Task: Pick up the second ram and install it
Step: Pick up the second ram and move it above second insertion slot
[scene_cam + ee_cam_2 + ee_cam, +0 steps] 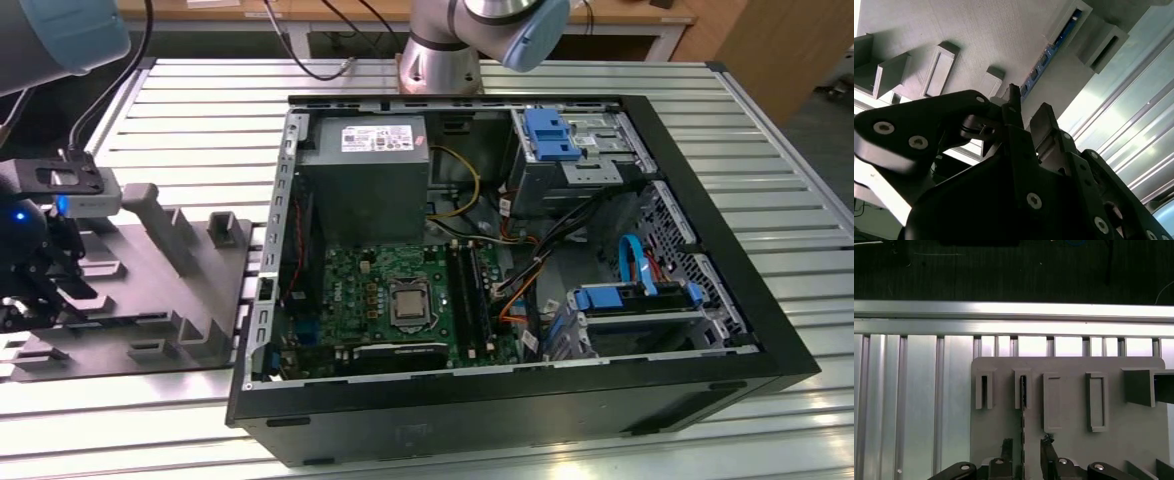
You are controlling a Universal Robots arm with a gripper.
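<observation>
The second ram (1023, 390) is a thin bluish-green board standing on edge in a slot of the grey holder plate (1069, 440). In the second wrist view the ram (1050, 54) runs as a narrow blue-green strip away from the fingertips. My gripper (1026, 449) is open, with one dark finger (1006, 447) on each side of the board's near end and a gap to both. The same gripper (1028, 112) hangs just above the plate. In the exterior view the gripper (38, 285) sits over the holder plate (160, 300) at the exterior view's left.
An open computer case (694, 300) lies to the exterior view's right of the plate, with the motherboard (400, 300) and its long black slots (467, 290) inside. Raised blocks and several empty slots (1096, 400) stand on the plate. The slatted metal table (200, 110) surrounds both.
</observation>
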